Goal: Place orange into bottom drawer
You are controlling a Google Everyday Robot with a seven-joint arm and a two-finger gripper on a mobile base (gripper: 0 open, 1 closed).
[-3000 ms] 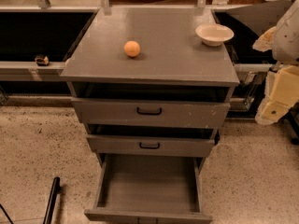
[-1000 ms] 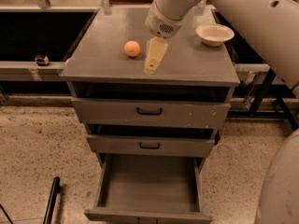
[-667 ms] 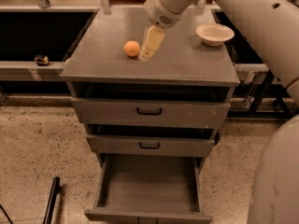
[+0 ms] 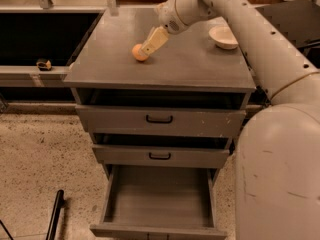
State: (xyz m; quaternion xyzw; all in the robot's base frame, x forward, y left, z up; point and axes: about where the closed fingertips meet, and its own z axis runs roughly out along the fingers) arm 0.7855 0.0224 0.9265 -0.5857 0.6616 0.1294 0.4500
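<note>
The orange [image 4: 137,53] sits on the grey cabinet top [image 4: 195,64], left of centre. My gripper [image 4: 148,48] reaches down from the upper right, its cream fingers right at the orange's right side, partly covering it. The bottom drawer [image 4: 159,198] is pulled open below, with a bare grey floor.
A cream-white bowl [image 4: 223,36] stands at the back right of the cabinet top. Two shallower drawers with black handles [image 4: 159,119] sit above the open one. My arm's large white body [image 4: 277,164] fills the right side. A black pole [image 4: 54,215] leans on the floor at lower left.
My gripper has moved left and down across the cabinet top until its fingers meet the orange. The orange has stayed in place.
</note>
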